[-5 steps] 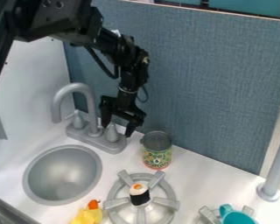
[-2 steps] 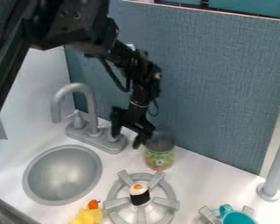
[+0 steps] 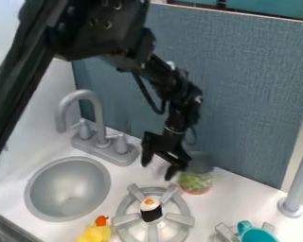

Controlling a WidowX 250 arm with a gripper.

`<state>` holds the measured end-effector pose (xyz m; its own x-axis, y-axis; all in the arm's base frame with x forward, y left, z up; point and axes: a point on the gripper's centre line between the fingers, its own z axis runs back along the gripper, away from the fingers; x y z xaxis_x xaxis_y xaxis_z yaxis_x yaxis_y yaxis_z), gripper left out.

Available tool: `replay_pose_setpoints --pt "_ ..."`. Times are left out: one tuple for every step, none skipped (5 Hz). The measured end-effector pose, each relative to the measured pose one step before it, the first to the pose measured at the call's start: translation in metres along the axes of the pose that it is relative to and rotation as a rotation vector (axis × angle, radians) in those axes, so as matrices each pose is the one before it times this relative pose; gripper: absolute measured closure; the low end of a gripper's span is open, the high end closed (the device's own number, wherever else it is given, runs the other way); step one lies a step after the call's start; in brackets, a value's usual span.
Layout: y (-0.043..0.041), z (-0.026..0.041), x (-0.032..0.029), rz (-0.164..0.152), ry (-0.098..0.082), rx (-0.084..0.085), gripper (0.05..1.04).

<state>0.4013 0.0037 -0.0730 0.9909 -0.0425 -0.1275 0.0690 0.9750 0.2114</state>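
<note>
1. The black two-finger hand (image 3: 158, 170) is spread open — released
2. A grey-and-green cylindrical can (image 3: 196, 182) is set just beside one fingertip — on the white counter (image 3: 239, 203), near the grey round burner (image 3: 180, 219)

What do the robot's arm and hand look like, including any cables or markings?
The arm is black, with a bulky upper section dotted with round holes and a slimmer, knobbly lower section. A black cable loops beside it, and a thin pale band circles it above the hand, which is black with two fingers.
</note>
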Motion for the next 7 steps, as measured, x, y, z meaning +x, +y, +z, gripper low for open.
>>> replay_pose_setpoints --pt "-0.0489 0.00866 0.00226 -0.1049 -0.0353 -0.0687 0.083" --pt "-0.04196 0.02197 0.01566 -0.07 -0.0531 -0.0485 0.083" --pt "-0.02026 0.00107 0.00021 -0.049 -0.0053 -0.0107 0.083" --pt "-0.00079 -0.00657 -0.00788 0.0148 0.02 -0.0027 0.083" --pt "0.00341 0.01191 -0.01647 0.0397 -0.0131 0.0092 0.083" --pt "0.01677 0.02274 -0.03284 0.088 0.055 0.0278 0.083" --pt "0.02377 0.01533 -0.02828 0.0759 0.0265 -0.0072 0.083"
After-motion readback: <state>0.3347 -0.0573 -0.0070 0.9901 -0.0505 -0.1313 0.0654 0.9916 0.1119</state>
